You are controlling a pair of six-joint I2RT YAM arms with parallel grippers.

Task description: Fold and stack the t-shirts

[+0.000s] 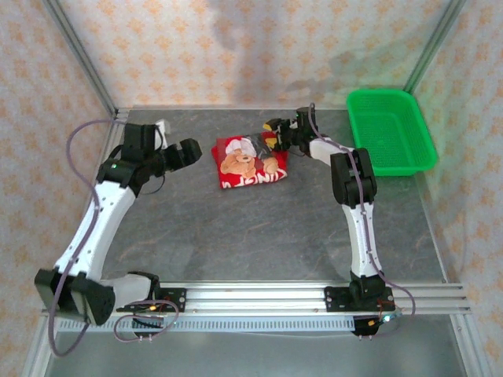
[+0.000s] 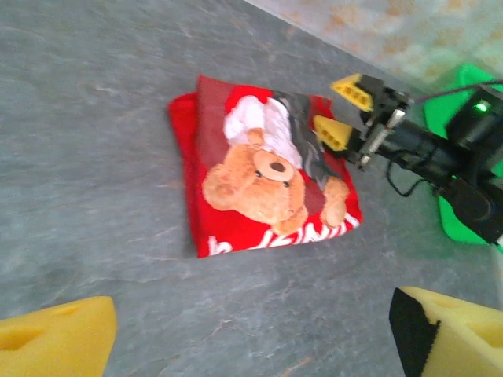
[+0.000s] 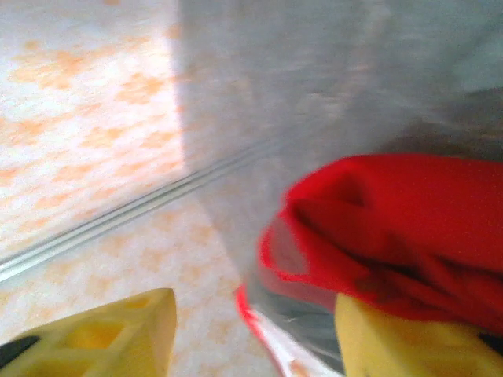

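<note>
Far middle of table (image 1: 236, 236): red teddy-bear t-shirt (image 1: 250, 162) laid folded, print up. Right gripper (image 2: 339, 110) moving at its far right corner, jaws apart, cloth touched, not pinched. Left gripper (image 1: 189, 151) spread open, empty, just left. Fold judged done; next, right arm to be drawn off gently.

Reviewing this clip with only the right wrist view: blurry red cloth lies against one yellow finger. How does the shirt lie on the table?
Observer: The t-shirt lies folded into a compact rectangle, bear print up, toward the far middle of the table.
Operator: Where is the right gripper on it?
Observer: The right gripper is moving at the shirt's far right corner, jaws apart, with one finger at the cloth edge.
Operator: And the other arm?
Observer: The left gripper hangs open just left of the shirt, not touching it.
</note>
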